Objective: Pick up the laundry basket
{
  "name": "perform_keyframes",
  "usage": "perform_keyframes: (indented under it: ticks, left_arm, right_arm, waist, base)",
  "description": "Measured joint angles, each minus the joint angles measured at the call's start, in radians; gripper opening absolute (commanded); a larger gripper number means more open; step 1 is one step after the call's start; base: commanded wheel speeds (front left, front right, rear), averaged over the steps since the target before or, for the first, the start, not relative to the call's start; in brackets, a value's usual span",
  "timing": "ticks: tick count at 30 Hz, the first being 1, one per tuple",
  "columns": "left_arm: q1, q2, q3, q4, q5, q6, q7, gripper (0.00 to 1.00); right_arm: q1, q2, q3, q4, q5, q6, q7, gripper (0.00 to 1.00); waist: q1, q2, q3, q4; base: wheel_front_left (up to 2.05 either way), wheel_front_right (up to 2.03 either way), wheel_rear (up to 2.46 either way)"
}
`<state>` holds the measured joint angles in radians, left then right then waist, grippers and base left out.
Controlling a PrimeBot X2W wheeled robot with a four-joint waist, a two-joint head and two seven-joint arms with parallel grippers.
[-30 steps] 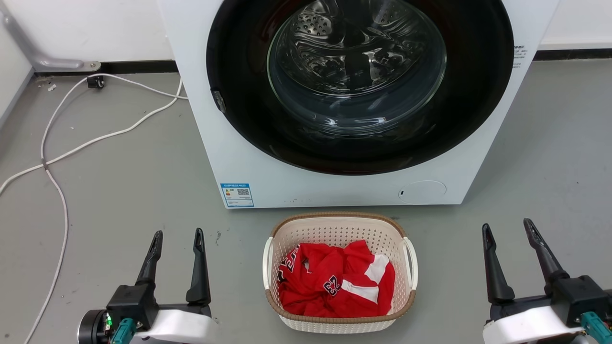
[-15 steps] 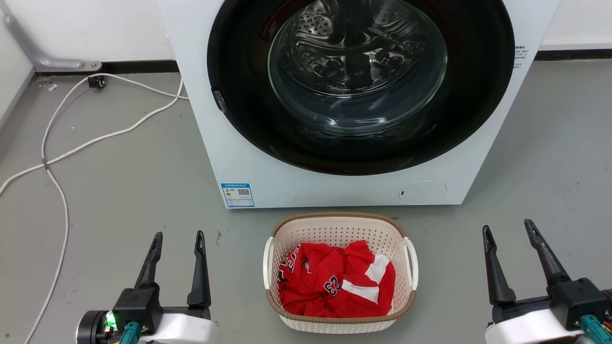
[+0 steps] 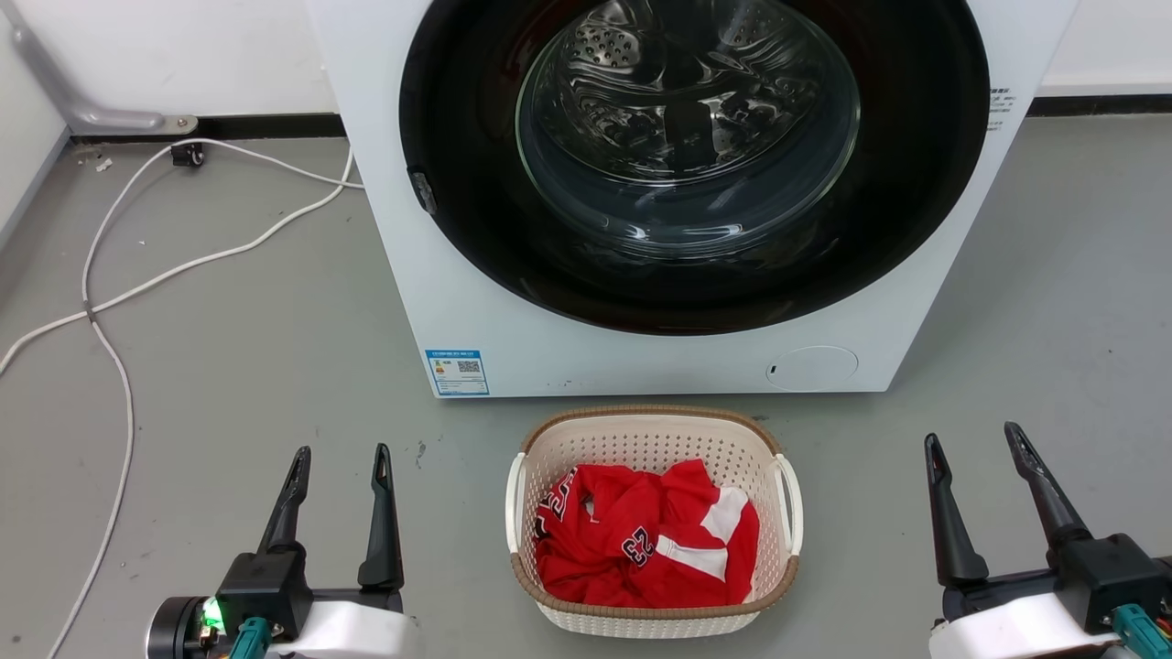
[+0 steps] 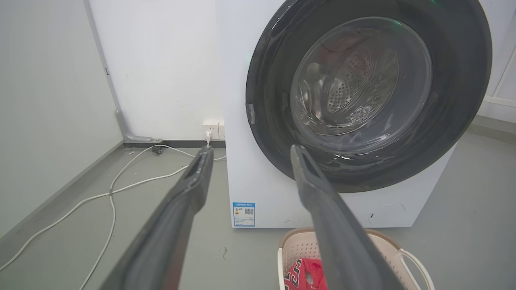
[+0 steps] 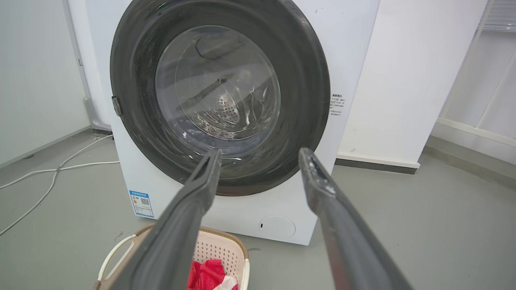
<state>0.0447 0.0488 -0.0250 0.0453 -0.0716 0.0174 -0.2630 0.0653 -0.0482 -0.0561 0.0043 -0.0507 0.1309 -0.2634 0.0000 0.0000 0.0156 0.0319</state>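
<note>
Left gripper (image 3: pixel 341 450): fingers spread apart, holding nothing.
Right gripper (image 3: pixel 971 434): fingers spread apart, holding nothing.
Laundry basket (image 3: pixel 641 437): on the floor between both grippers, touching neither, with a red jersey (image 3: pixel 641 540) inside.
Washing machine (image 3: pixel 458 275): ahead of the fingertips.

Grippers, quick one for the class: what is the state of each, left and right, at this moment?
Left gripper: open, holding nothing, apart from the laundry basket.
Right gripper: open, holding nothing.
</note>
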Motion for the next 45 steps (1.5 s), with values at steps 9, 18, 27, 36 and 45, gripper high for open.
perform_keyframes:
  ticks: [9, 18, 27, 36, 45]
  left_arm:
    - [0.001, 0.000, -0.004, 0.002, 0.000, 0.002, 0.000, 1.00]
    - [-0.017, 0.000, -0.002, 0.038, 0.003, 0.018, 0.000, 1.00]
    - [-0.198, 0.000, -0.007, 0.204, -0.011, -0.026, 0.000, 1.00]
    - [-0.406, 0.000, -0.018, 0.439, -0.023, -0.072, 0.000, 1.00]
    - [-0.609, 0.010, -0.015, 0.654, -0.017, -0.110, 0.000, 1.00]
  right_arm:
    - [0.002, 0.000, 0.001, -0.001, 0.000, 0.000, 0.000, 1.00]
    - [-0.010, 0.000, 0.013, -0.001, -0.012, 0.000, 0.000, 1.00]
    - [-0.166, 0.000, 0.073, 0.096, -0.082, 0.000, 0.000, 1.00]
    - [-0.366, -0.002, 0.091, 0.270, -0.149, 0.000, 0.000, 1.00]
    - [-0.540, -0.001, 0.097, 0.403, -0.190, 0.000, 0.000, 1.00]
  waist:
    - [0.0000, 0.0000, 0.003, 0.004]
    - [0.0000, 0.0000, 0.026, 0.002]
    - [0.0000, 0.0000, 0.143, -0.006]
    - [0.0001, 0.0000, 0.277, -0.023]
    - [0.0003, 0.0000, 0.422, -0.037]
  base:
    - [0.00, 0.00, 0.00]
    - [0.00, 0.00, 0.00]
    - [0.00, 0.00, 0.00]
    - [0.00, 0.00, 0.00]
    - [0.00, 0.00, 0.00]
